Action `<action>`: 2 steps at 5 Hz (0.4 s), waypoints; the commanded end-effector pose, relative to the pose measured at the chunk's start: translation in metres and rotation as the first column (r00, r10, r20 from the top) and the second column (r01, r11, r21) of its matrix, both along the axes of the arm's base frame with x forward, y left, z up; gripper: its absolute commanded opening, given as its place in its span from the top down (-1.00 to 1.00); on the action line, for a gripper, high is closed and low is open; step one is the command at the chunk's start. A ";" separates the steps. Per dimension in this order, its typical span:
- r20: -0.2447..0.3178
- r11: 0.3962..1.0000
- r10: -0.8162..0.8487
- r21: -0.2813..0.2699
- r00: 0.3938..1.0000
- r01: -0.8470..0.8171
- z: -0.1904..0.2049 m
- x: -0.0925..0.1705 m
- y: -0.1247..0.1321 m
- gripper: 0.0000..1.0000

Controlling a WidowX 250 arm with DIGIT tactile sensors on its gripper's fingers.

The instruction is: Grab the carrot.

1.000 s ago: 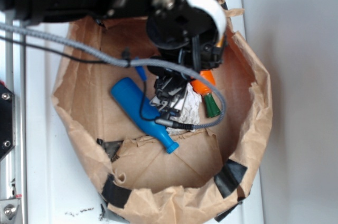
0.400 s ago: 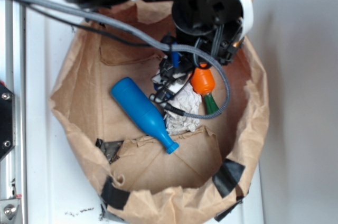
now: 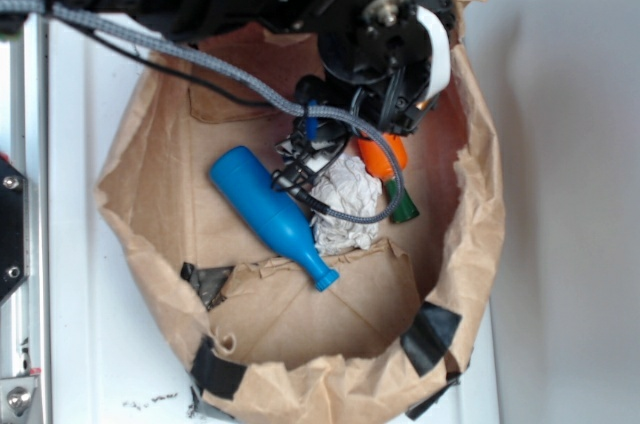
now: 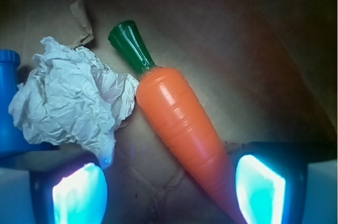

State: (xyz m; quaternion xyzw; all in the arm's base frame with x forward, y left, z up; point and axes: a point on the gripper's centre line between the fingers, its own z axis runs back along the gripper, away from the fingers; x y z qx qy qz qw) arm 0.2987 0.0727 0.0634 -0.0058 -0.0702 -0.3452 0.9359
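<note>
You see the carrot [image 4: 179, 129] lying on the brown paper floor of the bag [image 3: 300, 384], with its green stem end pointing up and left in the wrist view and its orange tip running down toward the lower right. The claw [image 4: 169, 187] is open: its two fingers [image 4: 79, 192] stand wide apart at the bottom corners of the wrist view, and the narrow end of the carrot passes between them, close to the right finger. You cannot tell if that finger touches the carrot. Nothing is held.

The crumpled paper ball [image 4: 74, 102] lies just beside the carrot on its left, and it touches the carrot near the stem. Left of the ball you see the neck of the blue bottle [image 4: 9, 108] (only a small part of it shows in the wrist view).

In the exterior view the arm [image 3: 380, 24] hangs over the upper right part of the bag and covers most of the carrot [image 3: 385, 156]; only the orange body and the green end show under it. The blue bottle [image 3: 265, 209] lies diagonally in the middle of the bag, and the paper ball [image 3: 345, 209] is between it and the carrot. A grey cable [image 3: 365, 216] loops over the ball.
</note>
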 end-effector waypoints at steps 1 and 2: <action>0.022 0.991 -0.111 -0.075 0.994 0.113 -0.003 0.029 -0.003 -1.00; 0.021 0.987 -0.118 -0.106 0.993 0.119 -0.001 0.033 -0.012 -1.00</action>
